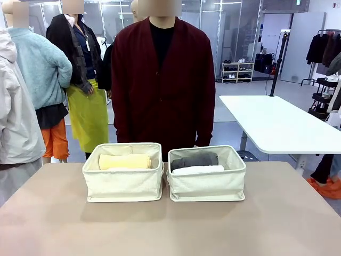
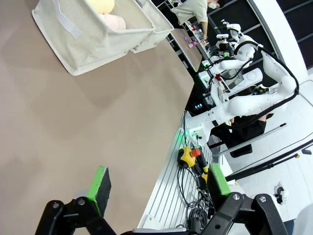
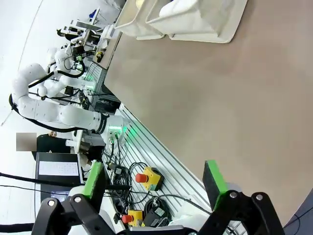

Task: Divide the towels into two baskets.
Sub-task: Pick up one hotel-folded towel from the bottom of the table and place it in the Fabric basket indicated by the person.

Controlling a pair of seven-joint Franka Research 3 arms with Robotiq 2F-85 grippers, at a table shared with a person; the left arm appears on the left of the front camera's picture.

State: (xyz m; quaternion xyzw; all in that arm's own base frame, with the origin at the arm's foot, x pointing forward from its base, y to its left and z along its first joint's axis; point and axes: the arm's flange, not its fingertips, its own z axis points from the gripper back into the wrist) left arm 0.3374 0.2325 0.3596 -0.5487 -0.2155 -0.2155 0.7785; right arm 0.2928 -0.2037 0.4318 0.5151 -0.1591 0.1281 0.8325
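Two cream canvas baskets stand side by side at the table's far edge. The left basket [image 1: 122, 181] holds a pale yellow towel [image 1: 125, 161] with a sliver of a cream-white towel [image 1: 128, 169] in front of it. In the right basket [image 1: 208, 184] a dark grey towel [image 1: 194, 159] lies behind a white towel [image 1: 198, 170]. My left gripper [image 2: 159, 183] is open and empty over the near table edge, far from the baskets [image 2: 83, 29]. My right gripper [image 3: 153, 178] is likewise open and empty, with the baskets [image 3: 195, 22] far ahead.
A person in a dark red cardigan [image 1: 162, 80] stands right behind the baskets. The brown table [image 1: 170, 229] is bare in front of them. Past its near edge lie cables and emergency stop buttons [image 3: 146, 178]. A white table [image 1: 277, 125] stands at the back right.
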